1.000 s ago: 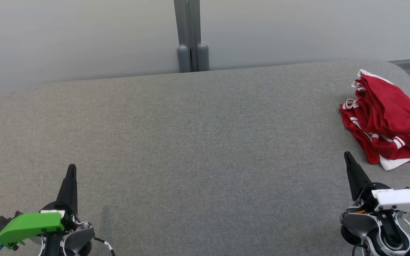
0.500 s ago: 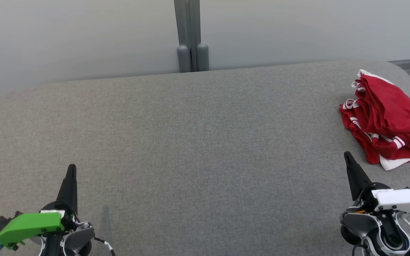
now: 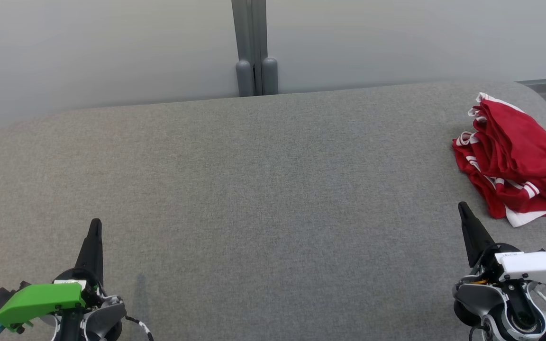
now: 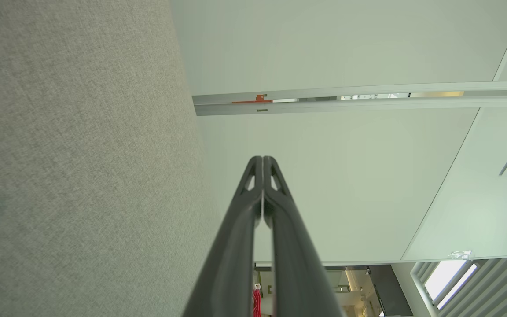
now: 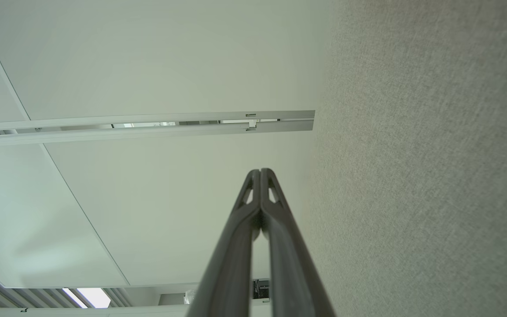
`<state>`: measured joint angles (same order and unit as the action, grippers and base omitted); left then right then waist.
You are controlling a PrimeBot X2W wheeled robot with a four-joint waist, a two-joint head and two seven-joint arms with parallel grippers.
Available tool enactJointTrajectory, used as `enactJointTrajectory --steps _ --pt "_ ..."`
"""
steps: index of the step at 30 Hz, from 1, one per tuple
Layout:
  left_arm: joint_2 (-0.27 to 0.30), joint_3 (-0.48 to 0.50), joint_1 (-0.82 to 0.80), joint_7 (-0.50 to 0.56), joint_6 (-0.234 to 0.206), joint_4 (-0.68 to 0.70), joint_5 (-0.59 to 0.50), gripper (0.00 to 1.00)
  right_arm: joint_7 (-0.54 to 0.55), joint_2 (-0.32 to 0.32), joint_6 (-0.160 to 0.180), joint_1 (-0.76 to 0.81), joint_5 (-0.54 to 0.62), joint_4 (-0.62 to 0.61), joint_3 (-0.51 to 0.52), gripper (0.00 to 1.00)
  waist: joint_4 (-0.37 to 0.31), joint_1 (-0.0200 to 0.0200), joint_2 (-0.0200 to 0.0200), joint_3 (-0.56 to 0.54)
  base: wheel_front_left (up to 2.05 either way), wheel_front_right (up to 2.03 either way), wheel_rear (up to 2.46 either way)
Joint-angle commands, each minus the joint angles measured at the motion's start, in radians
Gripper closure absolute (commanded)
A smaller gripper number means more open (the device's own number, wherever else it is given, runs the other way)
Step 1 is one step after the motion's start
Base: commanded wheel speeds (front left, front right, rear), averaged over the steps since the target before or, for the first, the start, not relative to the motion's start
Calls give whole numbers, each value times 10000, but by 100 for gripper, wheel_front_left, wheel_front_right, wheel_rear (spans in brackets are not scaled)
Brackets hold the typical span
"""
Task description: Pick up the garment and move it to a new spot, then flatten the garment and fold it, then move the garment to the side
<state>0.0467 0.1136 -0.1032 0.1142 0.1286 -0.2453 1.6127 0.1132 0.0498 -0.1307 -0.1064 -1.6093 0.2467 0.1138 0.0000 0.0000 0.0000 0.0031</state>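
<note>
The garment (image 3: 519,161) is red with white stripes and lies folded in a stack at the far right of the grey fabric table (image 3: 263,189), partly cut off by the head view's right edge. My right gripper (image 3: 462,207) rests at the lower right, shut and empty, its tip a short way below and left of the garment. At the lower left my left gripper (image 3: 95,222) is shut and empty too, far from the garment. In each wrist view the fingers press together, for the left gripper (image 4: 262,158) and the right gripper (image 5: 260,171).
A pale wall runs behind the table, with a grey post (image 3: 253,47) at its middle. The table's rounded far corners show at left and right. A wide stretch of bare grey cloth lies between the two grippers.
</note>
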Motion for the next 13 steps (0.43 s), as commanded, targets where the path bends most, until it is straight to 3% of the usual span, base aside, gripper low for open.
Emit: enactJointTrajectory --steps 1,13 --pt "66 25 -107 28 53 17 10 100 34 7 0 -43 -70 -45 13 100 0 0 0 0 0 0 0" --pt "66 25 -107 28 54 18 10 100 33 7 0 -43 -70 -45 13 100 0 0 0 0 0 0 0"
